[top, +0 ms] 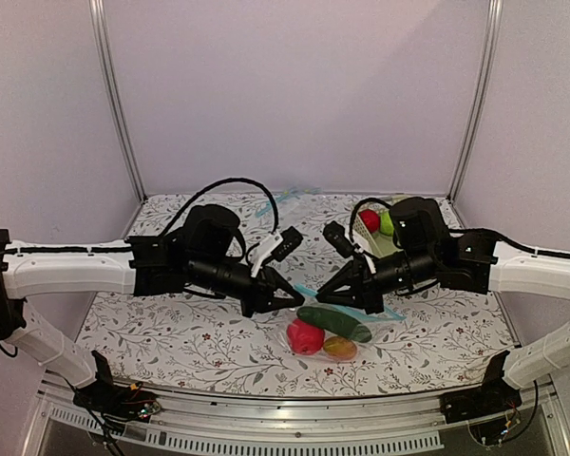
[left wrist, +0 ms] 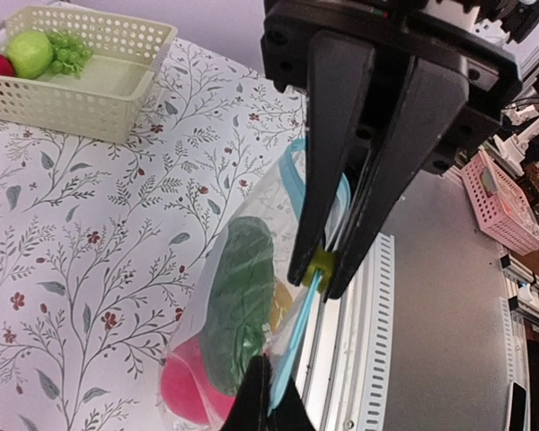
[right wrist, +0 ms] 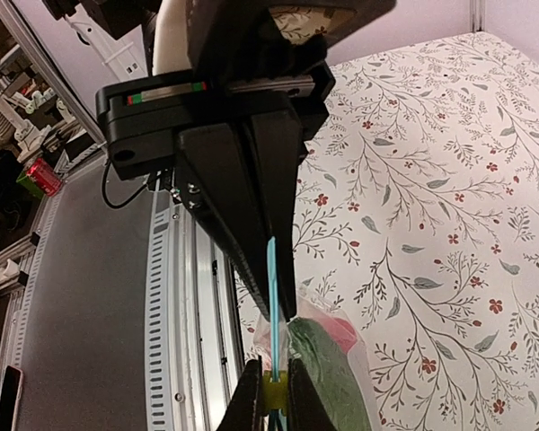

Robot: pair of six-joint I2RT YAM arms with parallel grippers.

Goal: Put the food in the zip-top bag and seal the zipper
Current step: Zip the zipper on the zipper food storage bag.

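The zip-top bag (top: pixel 331 334) hangs just above the table between my two grippers. Inside it lie the food pieces: a dark green cucumber (left wrist: pixel 238 305), a round red fruit (left wrist: pixel 184 386) and an orange oval piece (left wrist: pixel 280 301). My left gripper (left wrist: pixel 269 377) is shut on one end of the light blue zipper (left wrist: pixel 293 349). A short way along the strip, my right gripper (right wrist: pixel 274 368) is shut on the zipper's yellow slider (right wrist: pixel 274 391). The strip runs taut between them. In the top view the two grippers (top: pixel 290 299) (top: pixel 323 296) nearly meet, tip to tip.
A cream basket (left wrist: pixel 90 99) at the back right of the table holds a bright green apple (left wrist: pixel 29 54), green grapes (left wrist: pixel 67 49) and a red piece (top: pixel 369 220). The table's metal front rail (top: pixel 294 413) runs close below the bag.
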